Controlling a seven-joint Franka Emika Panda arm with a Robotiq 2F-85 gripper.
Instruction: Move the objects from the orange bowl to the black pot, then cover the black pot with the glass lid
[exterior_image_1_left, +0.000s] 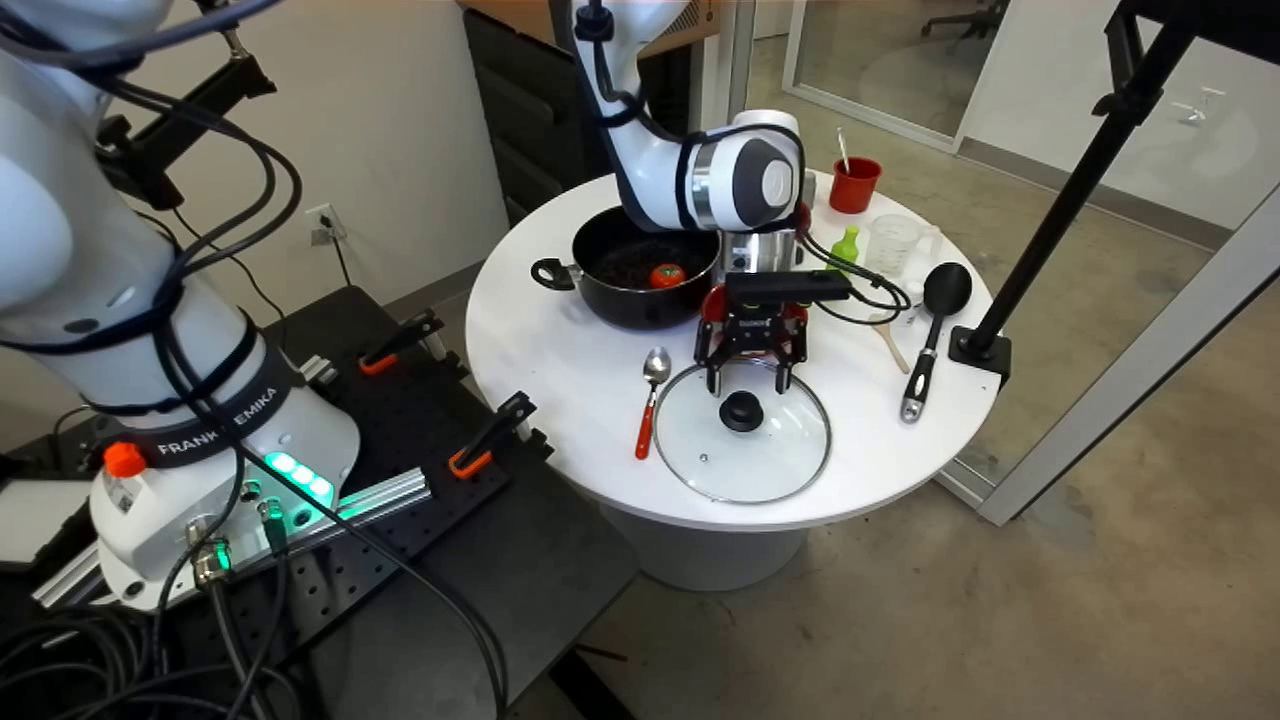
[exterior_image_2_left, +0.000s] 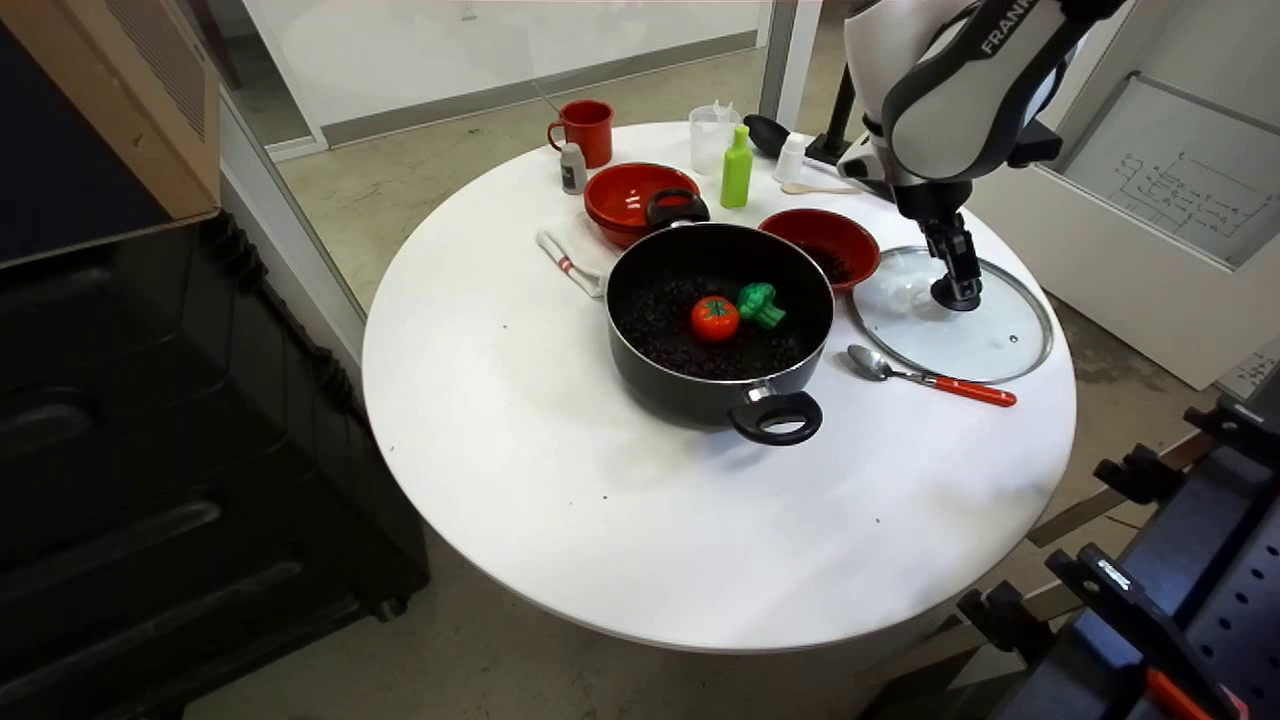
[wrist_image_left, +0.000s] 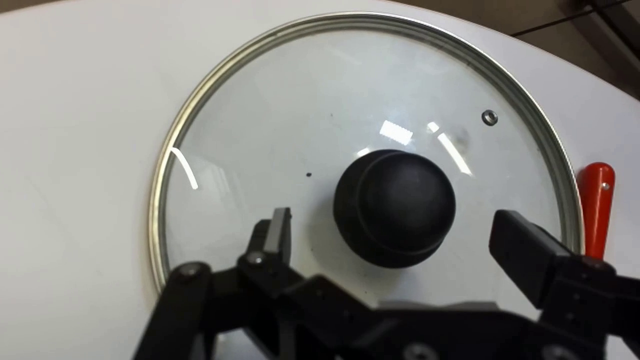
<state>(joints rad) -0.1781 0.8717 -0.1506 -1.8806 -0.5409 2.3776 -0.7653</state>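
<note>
Glass lid (exterior_image_1_left: 745, 450) has red bowl (exterior_image_2_left: 812, 226) & spoon (exterior_image_2_left: 945, 384) v. close, fingers (wrist_image_left: 522, 257) apart nr knob (wrist_image_left: 400, 207).

Glass lid (wrist_image_left: 310, 130) partly out of sight behind the tool (wrist_image_left: 392, 232) in wrist view

Your arm (exterior_image_1_left: 650, 175) — white, rounded, dark grey joint cap (exterior_image_1_left: 766, 187), silver ring (exterior_image_1_left: 703, 187), black cables (exterior_image_1_left: 176, 345) strapped on; green lights (exterior_image_1_left: 300, 478) on base (exterior_image_1_left: 165, 508). Your jaws — black, angular, screw heads (wrist_image_left: 256, 257) showing.
</note>
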